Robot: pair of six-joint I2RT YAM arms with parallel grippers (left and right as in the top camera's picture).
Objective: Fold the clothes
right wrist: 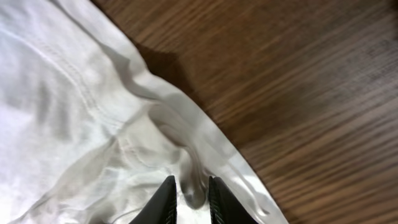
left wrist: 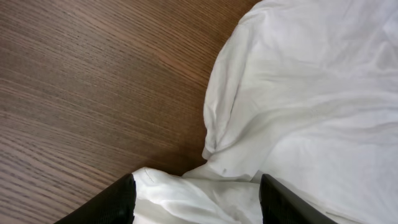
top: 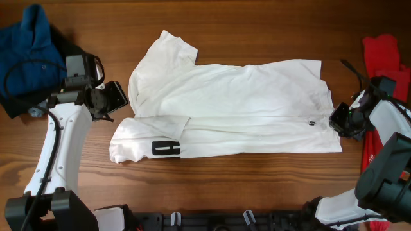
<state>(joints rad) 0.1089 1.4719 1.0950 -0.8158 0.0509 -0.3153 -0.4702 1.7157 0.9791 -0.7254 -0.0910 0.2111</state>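
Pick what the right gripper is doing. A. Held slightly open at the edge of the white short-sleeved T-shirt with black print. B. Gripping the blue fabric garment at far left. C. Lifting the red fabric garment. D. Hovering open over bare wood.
A: the right wrist view shows the right gripper slightly open around a fold at the edge of the white short-sleeved T-shirt.

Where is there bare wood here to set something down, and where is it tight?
Free: the far strip of table above the white T-shirt, between blue polo and red shirts; a narrower strip between the T-shirt's near edge and the black rail. Crowded: left pincer between T-shirt and polo; right pincer slightly open at the T-shirt's edge beside the red shirts.
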